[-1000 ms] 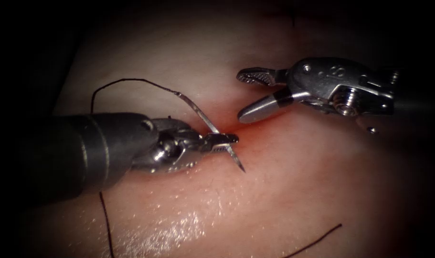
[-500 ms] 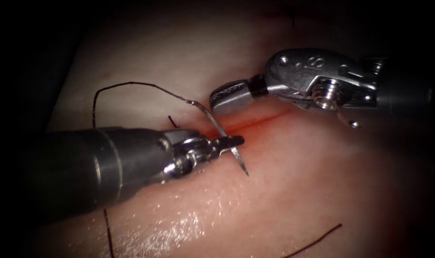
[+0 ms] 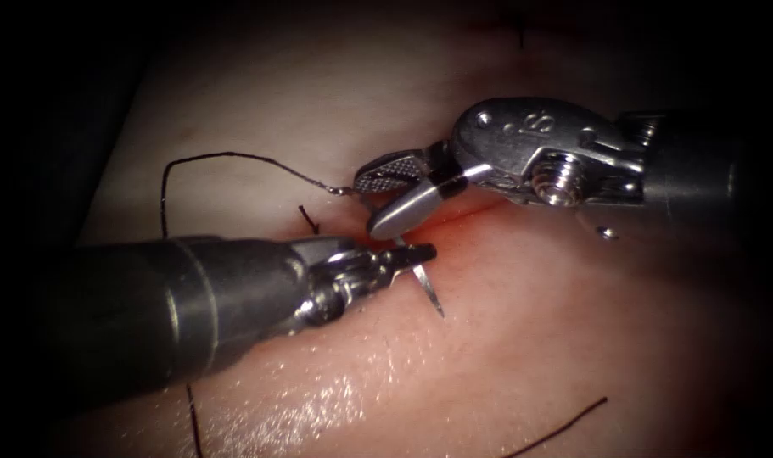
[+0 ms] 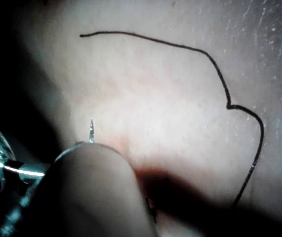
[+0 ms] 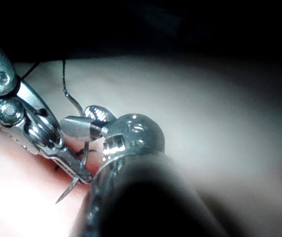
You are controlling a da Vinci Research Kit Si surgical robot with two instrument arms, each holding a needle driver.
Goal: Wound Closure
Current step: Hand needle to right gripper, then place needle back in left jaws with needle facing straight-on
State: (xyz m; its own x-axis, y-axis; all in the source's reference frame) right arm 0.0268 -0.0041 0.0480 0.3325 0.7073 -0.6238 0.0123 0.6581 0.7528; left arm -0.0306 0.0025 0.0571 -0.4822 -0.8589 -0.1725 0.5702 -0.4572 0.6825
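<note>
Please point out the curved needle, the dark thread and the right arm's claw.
Curved steel needle [image 3: 429, 293]: endoscope view, on its free pointed end.
Thin dark thread [image 3: 233, 155]: endoscope view, on its arc above the left tool.
Right arm's silver claw [image 3: 384, 202]: endoscope view, between its open jaw tips.

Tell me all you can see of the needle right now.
The needle is a thin, curved, shiny metal sliver. The left tool is shut on it near the pointed end; the tip points down, bare above the tissue, at the cut. Its rear curve rises between the right tool's open jaws to the thread.
</note>
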